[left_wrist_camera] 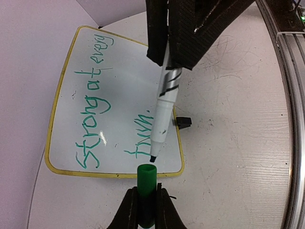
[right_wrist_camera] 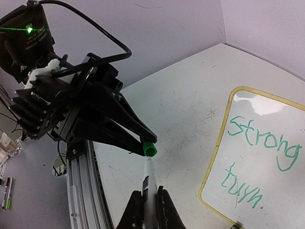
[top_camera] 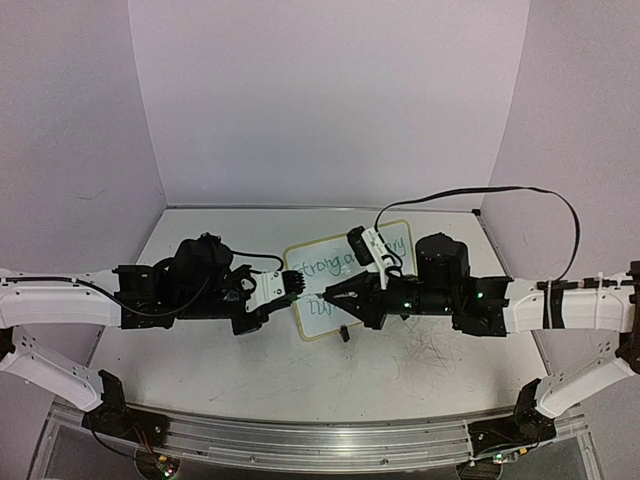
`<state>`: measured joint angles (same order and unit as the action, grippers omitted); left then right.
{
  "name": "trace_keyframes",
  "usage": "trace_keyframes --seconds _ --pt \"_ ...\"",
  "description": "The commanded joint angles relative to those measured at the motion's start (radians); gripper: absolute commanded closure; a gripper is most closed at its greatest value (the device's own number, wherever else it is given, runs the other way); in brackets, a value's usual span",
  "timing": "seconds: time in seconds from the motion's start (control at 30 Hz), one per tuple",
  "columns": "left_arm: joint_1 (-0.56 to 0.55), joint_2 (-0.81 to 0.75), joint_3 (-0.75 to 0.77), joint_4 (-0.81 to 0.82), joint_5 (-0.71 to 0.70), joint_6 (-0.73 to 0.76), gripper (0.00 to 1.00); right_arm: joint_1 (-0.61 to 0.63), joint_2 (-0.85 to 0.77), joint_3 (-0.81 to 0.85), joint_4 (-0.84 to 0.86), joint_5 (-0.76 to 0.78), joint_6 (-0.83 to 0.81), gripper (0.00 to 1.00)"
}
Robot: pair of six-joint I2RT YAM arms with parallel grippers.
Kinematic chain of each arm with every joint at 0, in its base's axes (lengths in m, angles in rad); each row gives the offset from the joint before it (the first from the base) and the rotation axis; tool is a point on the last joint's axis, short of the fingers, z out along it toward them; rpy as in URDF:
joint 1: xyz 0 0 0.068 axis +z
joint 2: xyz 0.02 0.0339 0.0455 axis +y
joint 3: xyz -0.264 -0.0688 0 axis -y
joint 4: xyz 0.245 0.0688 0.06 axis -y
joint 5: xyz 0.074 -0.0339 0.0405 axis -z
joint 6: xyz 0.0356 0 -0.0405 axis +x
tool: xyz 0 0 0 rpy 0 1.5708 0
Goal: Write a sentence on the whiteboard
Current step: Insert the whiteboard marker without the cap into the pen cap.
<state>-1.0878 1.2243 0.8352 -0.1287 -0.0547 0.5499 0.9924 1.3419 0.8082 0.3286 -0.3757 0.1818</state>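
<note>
Both clamped: left gripper [left_wrist_camera: 146, 192] on cap [left_wrist_camera: 146, 175], right gripper [right_wrist_camera: 149, 193] on marker [right_wrist_camera: 148, 174], tip just ahead of cap, whiteboard [left_wrist_camera: 128, 81] beyond.

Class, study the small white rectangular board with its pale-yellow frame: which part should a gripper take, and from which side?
Probably the near rim of the whiteboard, beside the black clip foot, coming in low from the arm-base side. It lies face up on the table, so only its edge offers a pinch.
</note>
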Motion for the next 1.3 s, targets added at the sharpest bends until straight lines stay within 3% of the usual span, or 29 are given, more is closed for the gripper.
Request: trace_keyframes --seconds 0.0,1.27 --pt "-0.003 -0.003 0.005 0.043 0.011 -0.001 1.00 -0.003 0.006 0.037 0.050 -0.018 0.007 1.00" --pt "-0.004 -0.006 0.016 0.044 0.033 0.006 1.00 -0.003 0.069 0.068 0.065 -0.020 0.014 1.00"
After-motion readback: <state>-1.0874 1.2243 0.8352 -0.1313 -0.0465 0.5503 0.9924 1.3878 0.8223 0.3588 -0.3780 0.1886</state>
